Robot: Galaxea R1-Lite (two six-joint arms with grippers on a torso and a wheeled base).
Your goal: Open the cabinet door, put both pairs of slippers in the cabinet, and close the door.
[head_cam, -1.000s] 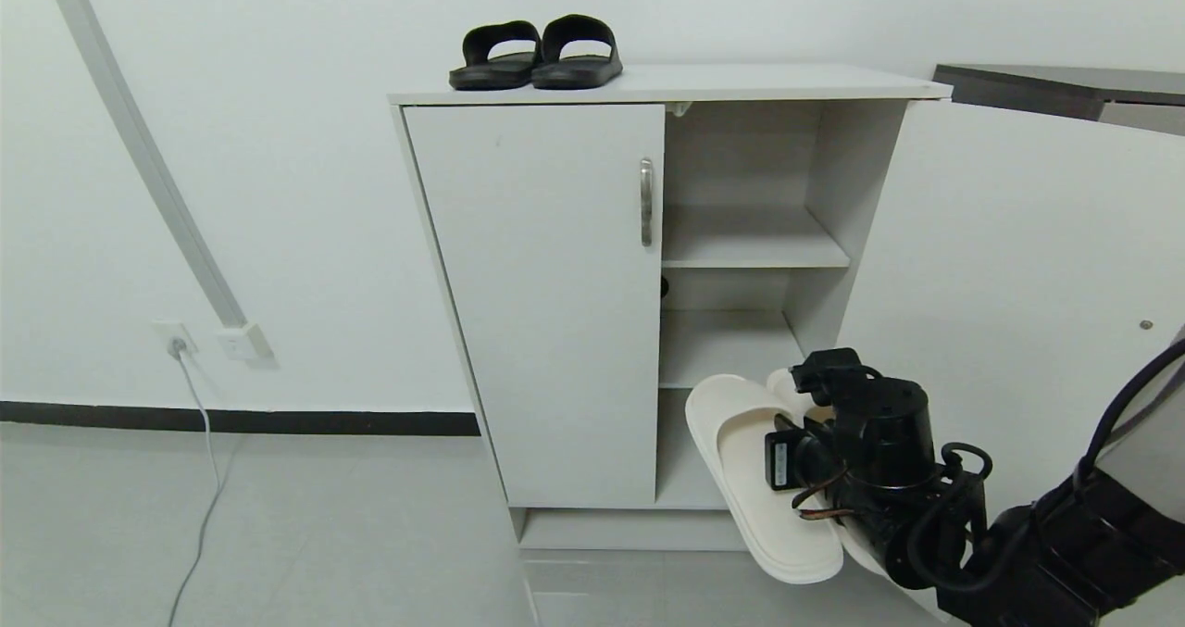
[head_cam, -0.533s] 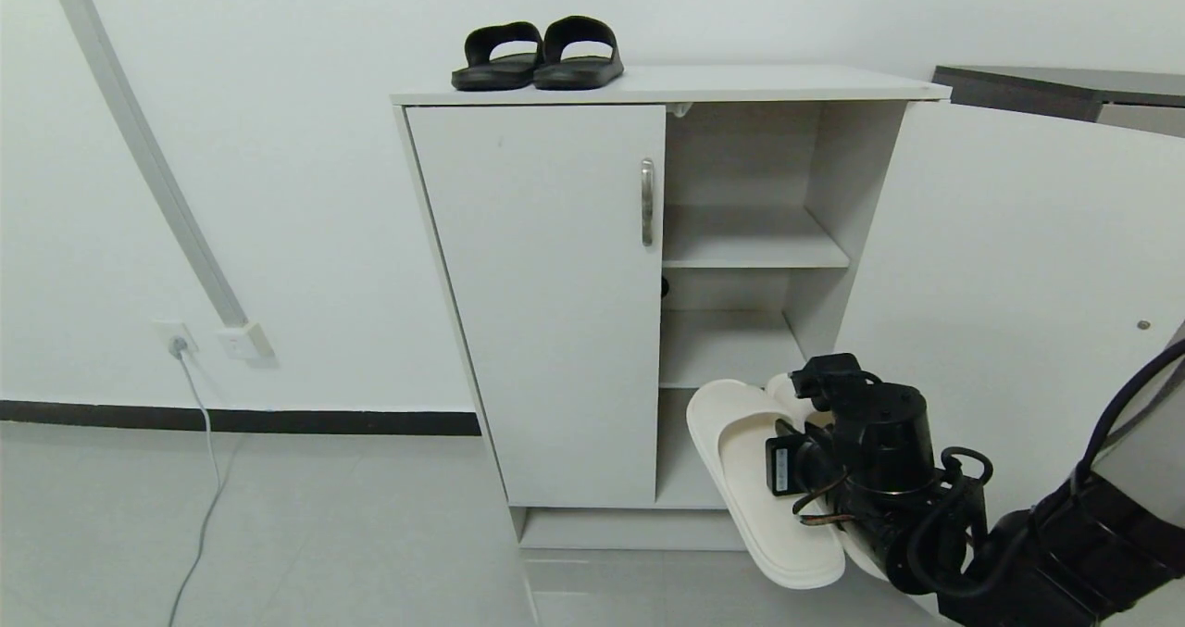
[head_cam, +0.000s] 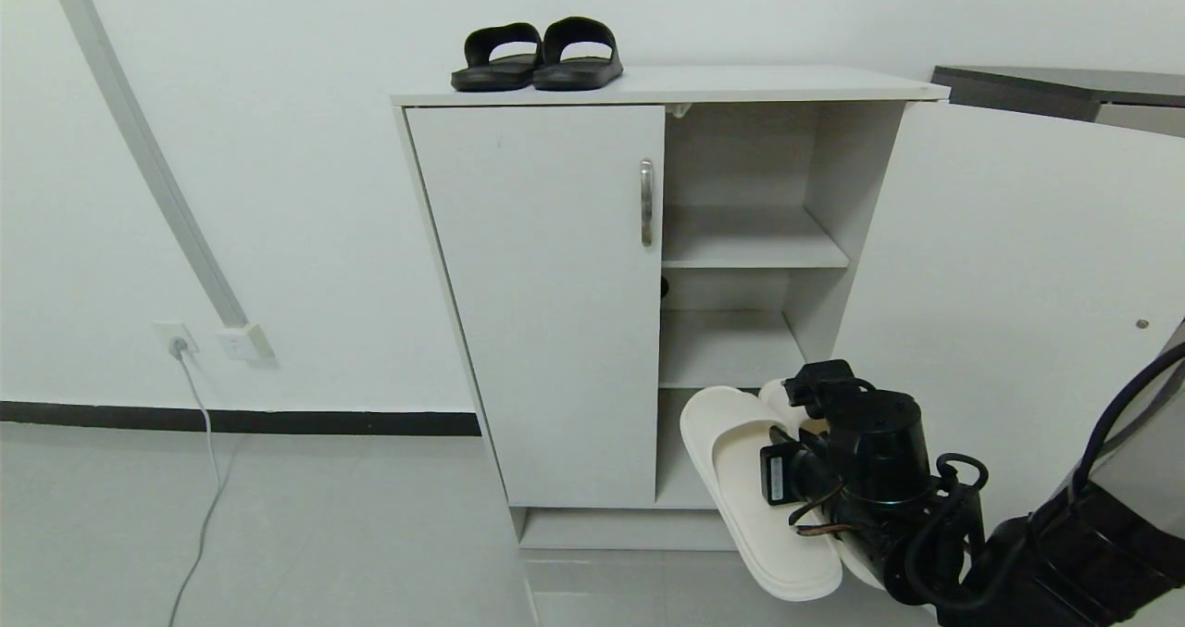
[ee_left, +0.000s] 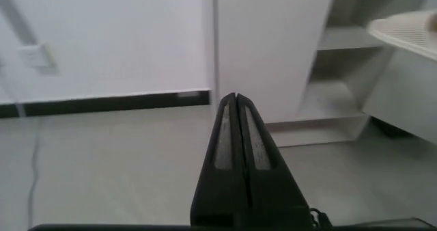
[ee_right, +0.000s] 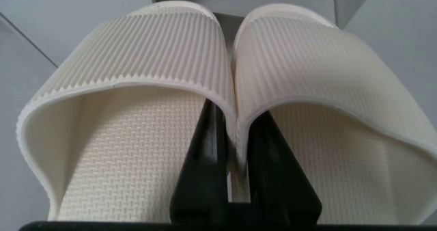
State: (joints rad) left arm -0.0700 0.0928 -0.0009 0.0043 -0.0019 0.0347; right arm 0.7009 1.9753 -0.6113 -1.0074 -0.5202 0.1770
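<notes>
Gripping the white slippers (head_cam: pixel 745 479), the right gripper (ee_right: pixel 233 180) has its two black fingers (ee_right: pixel 205 159) closed to a narrow gap on the pair. The fingers sit in the middle, one inside each slipper under its ribbed strap. The two touching inner side walls are pinched between them. The slippers lie side by side, strap openings facing the wrist and toe ends pointing away from it.

From the head camera the pair hangs tilted, toes up and heels low. It is in front of the cabinet's (head_cam: pixel 787 82) open right half, at the level of the bottom compartment (head_cam: pixel 679 483) and just beside the left door's lower edge. Whether the toes have passed the cabinet's front edge, cannot tell.

The right door (head_cam: pixel 1009 266) is swung wide open, and the left door (head_cam: pixel 546 312) is closed, its metal handle (head_cam: pixel 646 203) upright. The upper shelf (head_cam: pixel 750 240) and middle shelf (head_cam: pixel 727 347) are bare.

The black slippers (head_cam: pixel 537 53) sit side by side on the cabinet top toward its left end, well apart from both grippers.

The left gripper (ee_left: pixel 235 125) has its fingers pressed flat together with nothing between them. It is held low over the grey floor (head_cam: pixel 278 534) in front of the cabinet. A white slipper's textured sole (ee_left: pixel 410 31) shows off to one side of it.

A wall socket (head_cam: pixel 173 340) with a cable (head_cam: pixel 205 479) is on the wall left of the cabinet.
</notes>
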